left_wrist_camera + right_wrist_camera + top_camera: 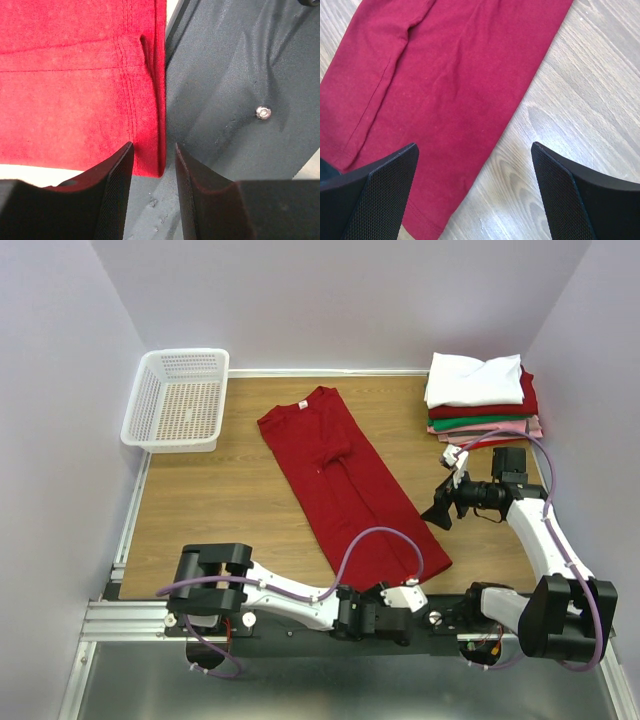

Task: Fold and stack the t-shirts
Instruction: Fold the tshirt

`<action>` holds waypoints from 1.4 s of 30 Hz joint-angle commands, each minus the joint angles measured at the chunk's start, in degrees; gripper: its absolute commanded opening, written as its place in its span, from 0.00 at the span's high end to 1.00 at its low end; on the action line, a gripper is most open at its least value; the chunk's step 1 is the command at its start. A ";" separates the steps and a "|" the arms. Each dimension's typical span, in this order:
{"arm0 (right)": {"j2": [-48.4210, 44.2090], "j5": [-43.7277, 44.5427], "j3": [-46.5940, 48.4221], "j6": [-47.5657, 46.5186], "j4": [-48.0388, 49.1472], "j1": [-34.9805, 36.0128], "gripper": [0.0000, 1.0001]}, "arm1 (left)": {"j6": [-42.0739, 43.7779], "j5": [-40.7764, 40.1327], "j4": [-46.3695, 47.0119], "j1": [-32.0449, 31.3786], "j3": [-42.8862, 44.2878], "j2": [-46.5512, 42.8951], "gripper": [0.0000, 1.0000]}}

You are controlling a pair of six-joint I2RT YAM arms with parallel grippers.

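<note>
A large dark red t-shirt [345, 480], folded lengthwise, lies diagonally across the wooden table [220, 500]. Its hem corner [150, 160] hangs over the near edge onto the dark base plate [235, 75]. My left gripper [415, 592] is low at that corner. Its jaws [152, 147] stand partly open, with the hem corner reaching between their tips and a gap showing. My right gripper [440, 510] hovers wide open over the shirt's right edge [470, 100], holding nothing. At the back right is a stack of folded t-shirts: white [475, 378] on top, then dark red [527, 400], green [480, 423] and pink [535, 427].
A white plastic mesh basket [178, 400] stands at the back left corner. Pale walls close in the table on three sides. A metal rail [130, 615] runs along the near edge by the arm bases. A screw head [262, 112] sits in the base plate.
</note>
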 commanded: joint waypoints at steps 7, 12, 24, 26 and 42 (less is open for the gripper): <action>0.29 -1.16 1.06 -0.25 -1.37 -0.42 0.00 | -2.73 -5.55 -3.58 -0.52 2.15 4.83 0.60; 0.29 -1.33 1.06 -0.43 -1.54 -0.42 0.00 | -3.08 -6.00 -4.37 -0.52 1.97 5.36 0.76; -2.87 6.82 1.59 -14.27 -8.11 -0.33 0.00 | -4.22 -3.63 -3.24 -0.44 0.31 1.50 1.00; -2.01 12.45 1.85 -32.35 -18.82 -0.33 0.07 | -4.31 -2.23 -2.18 -0.35 -1.18 -0.09 1.00; 2.05 13.16 -1.57 -64.07 -35.67 8.87 0.21 | -5.10 1.82 3.97 1.49 -3.91 -5.28 1.00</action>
